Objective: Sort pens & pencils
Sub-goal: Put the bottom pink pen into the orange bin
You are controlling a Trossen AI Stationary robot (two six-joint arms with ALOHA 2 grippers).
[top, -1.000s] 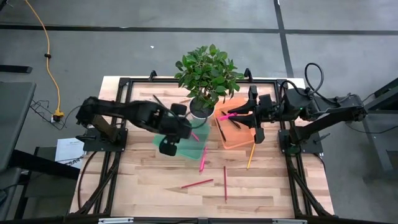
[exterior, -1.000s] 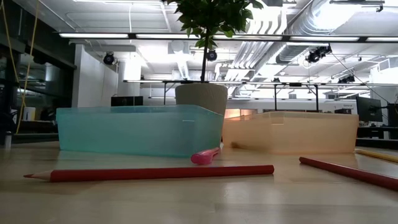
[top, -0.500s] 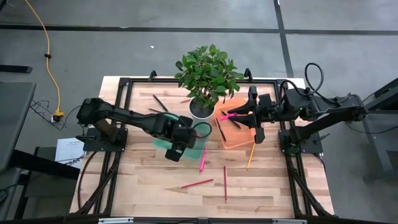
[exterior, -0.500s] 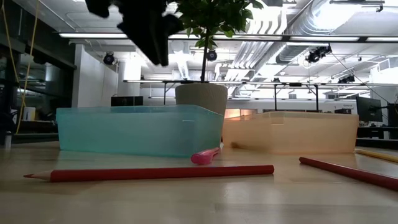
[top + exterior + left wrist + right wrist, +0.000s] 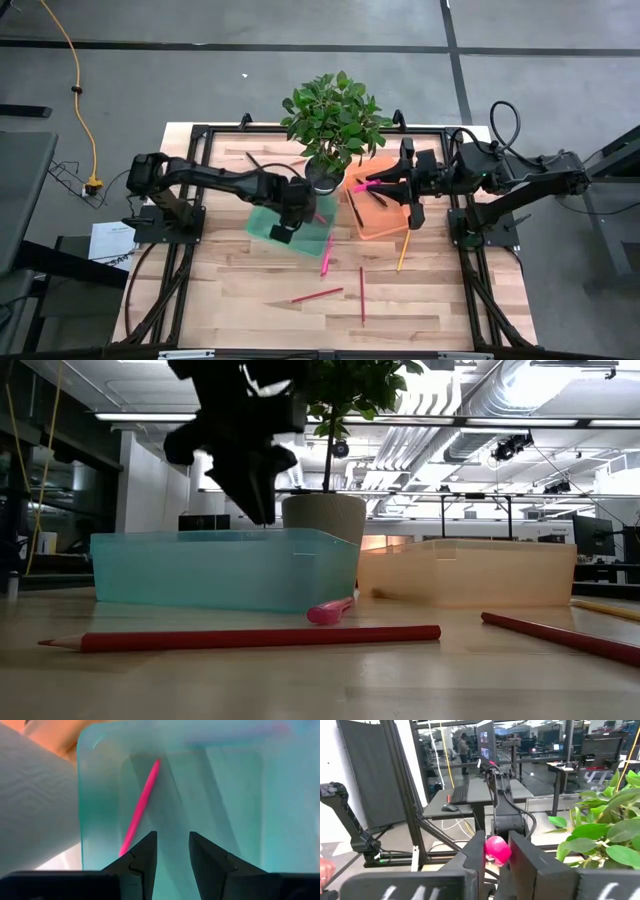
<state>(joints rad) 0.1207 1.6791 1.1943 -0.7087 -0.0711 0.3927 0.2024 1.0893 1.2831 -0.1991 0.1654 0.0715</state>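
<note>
My left gripper (image 5: 288, 222) hangs open and empty over the teal bin (image 5: 262, 228), fingers pointing down (image 5: 260, 505). A bright pink pen (image 5: 141, 806) lies on the bin's floor. My right gripper (image 5: 388, 186) is shut on another pink pen (image 5: 365, 187) over the orange bin (image 5: 385, 228). On the table lie a third pink pen (image 5: 326, 256), two red pencils (image 5: 317, 295) (image 5: 362, 296) and a yellow pencil (image 5: 402, 252). My right gripper pinches the pink pen between its two fingers; the pen's rounded end (image 5: 497, 849) shows between them. The fingers come level from the table's right side. The pen sticks out past the fingertips toward the left, roughly level and clear of the orange bin.
A potted plant (image 5: 330, 120) stands just beyond the two bins, its pot (image 5: 322, 175) close to my left gripper. Dark pens (image 5: 258, 165) lie at the table's far side, and two dark pens lie in the orange bin. Bare wood spreads toward the near edge.
My left gripper has come down over the teal bin and gone a little toward the table's right edge; it enters the low view from above and now hangs just above the bin's rim. My right gripper has kept still with its pink pen.
</note>
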